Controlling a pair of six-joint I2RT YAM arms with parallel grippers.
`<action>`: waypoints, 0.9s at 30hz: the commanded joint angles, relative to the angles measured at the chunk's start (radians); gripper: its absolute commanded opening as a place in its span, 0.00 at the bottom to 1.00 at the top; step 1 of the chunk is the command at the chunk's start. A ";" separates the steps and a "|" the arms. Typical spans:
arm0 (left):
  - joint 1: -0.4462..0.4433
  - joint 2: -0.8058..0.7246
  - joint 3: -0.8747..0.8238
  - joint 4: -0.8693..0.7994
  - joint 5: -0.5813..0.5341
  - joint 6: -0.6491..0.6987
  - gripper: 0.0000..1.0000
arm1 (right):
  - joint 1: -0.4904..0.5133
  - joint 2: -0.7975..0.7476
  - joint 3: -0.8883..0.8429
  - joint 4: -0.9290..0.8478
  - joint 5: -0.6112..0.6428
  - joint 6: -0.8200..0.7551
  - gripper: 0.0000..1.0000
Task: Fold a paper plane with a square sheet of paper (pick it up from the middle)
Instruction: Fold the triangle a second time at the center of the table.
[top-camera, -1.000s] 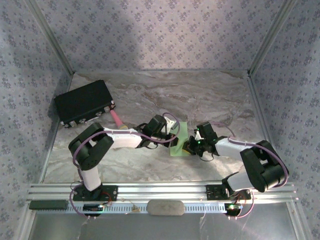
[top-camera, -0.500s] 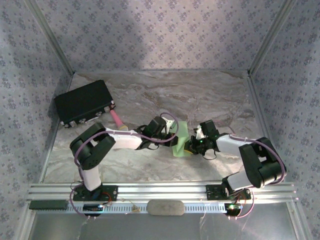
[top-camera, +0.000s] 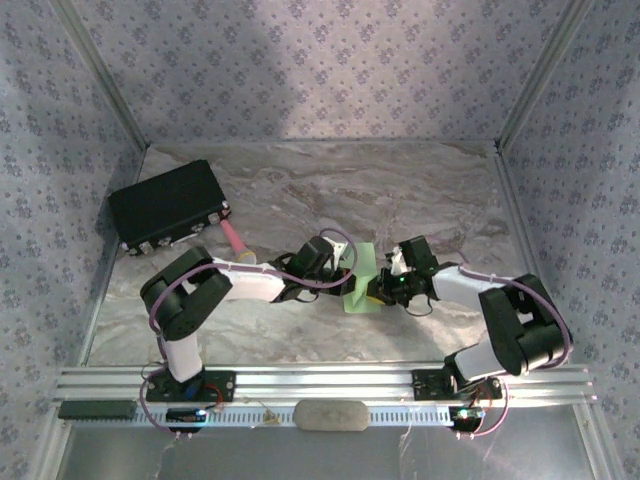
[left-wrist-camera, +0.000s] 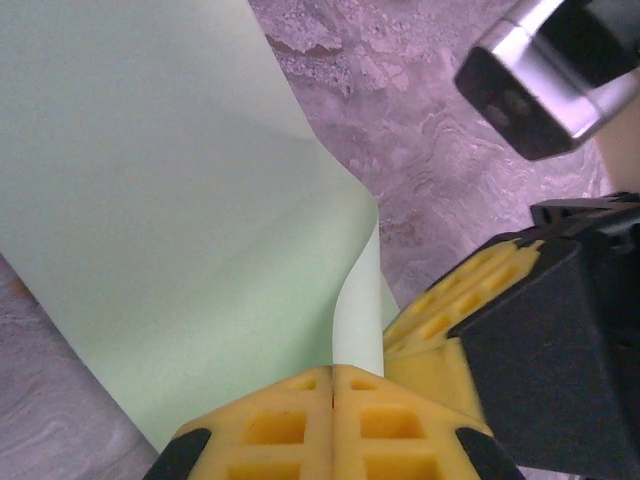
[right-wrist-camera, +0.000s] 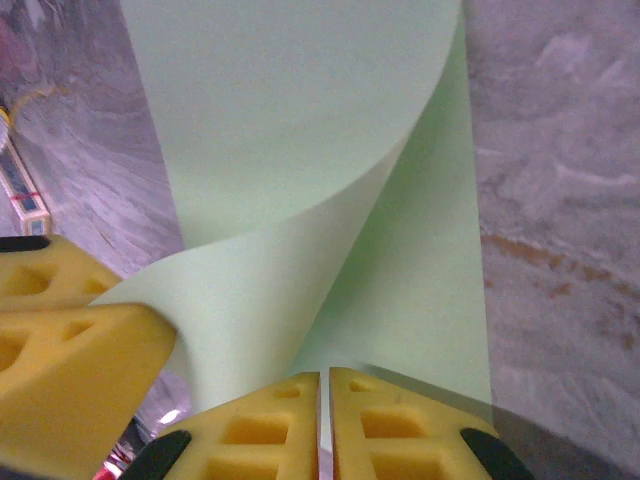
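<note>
Now gripped: square sheet of paper (left-wrist-camera: 150, 200), by left hand (left-wrist-camera: 332, 400) and right hand (right-wrist-camera: 324, 400), both closed
Lie: lengthwise toward tabletop's (top-camera: 400, 200) far edge

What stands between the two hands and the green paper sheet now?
Nothing visible does. The left hand and the right hand are both shut on the square sheet of paper, pinching its curled part side by side.
</note>
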 joint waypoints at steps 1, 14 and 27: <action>-0.004 0.007 -0.001 0.019 -0.006 0.010 0.02 | 0.020 -0.048 -0.041 0.045 0.056 0.132 0.12; 0.002 0.004 0.038 -0.074 -0.006 0.090 0.02 | 0.068 -0.019 -0.115 0.134 0.159 0.301 0.08; 0.038 0.059 0.125 -0.207 -0.003 0.227 0.03 | 0.059 -0.019 -0.108 0.118 0.126 0.246 0.08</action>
